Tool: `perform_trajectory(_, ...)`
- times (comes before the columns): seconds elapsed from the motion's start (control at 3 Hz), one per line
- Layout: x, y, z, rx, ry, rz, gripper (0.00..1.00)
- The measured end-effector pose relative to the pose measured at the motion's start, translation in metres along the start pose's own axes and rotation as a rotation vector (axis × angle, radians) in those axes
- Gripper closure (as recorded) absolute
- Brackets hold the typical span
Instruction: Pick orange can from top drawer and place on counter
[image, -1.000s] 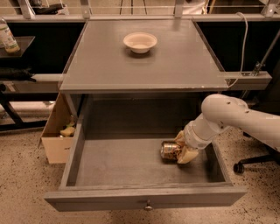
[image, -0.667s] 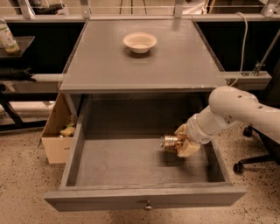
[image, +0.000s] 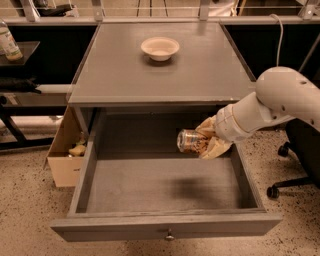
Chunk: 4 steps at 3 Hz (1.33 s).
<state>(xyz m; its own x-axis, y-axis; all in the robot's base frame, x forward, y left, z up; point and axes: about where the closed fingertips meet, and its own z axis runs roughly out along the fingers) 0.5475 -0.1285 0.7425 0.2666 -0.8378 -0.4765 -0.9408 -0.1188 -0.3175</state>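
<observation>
Single camera set high before the top drawer (image: 160, 187), facing down and rearward, fairly near. Gripper (image: 204, 142), clamped on the orange can (image: 187, 141), above drawer's right rear.

I read the orange can (image: 189, 141) as shiny metal, with glossy gold-brown sides and a silvery end. My gripper (image: 204, 139) grips it over the right side of the top drawer (image: 160, 186). The fingers (image: 214, 149) pressed on it look tan and matt, rubber or cloth, I cannot tell which. The arm (image: 280, 102) behind is smooth white plastic with a soft sheen. The drawer is matt grey wood with a small bright metal knob (image: 169, 235). The table (image: 125, 72) has the same dull grey finish. The bowl (image: 160, 48) looks smooth and cream. The box (image: 62, 157) is plain brown cardboard.
</observation>
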Motion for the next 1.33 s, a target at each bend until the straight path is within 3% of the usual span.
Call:
perform_trajectory(0.33, -0.004, -0.005, -0.002, 0.005, -0.008, -0.001, 1.0)
perform_trajectory(0.67, -0.029, -0.039, -0.02, 0.016, -0.015, -0.019, 1.0)
perform_trajectory(1.0, -0.051, -0.077, -0.037, 0.044, 0.004, 0.002, 1.0)
perform_trajectory(1.33, -0.065, -0.105, -0.053, 0.101, 0.007, 0.06, 1.0)
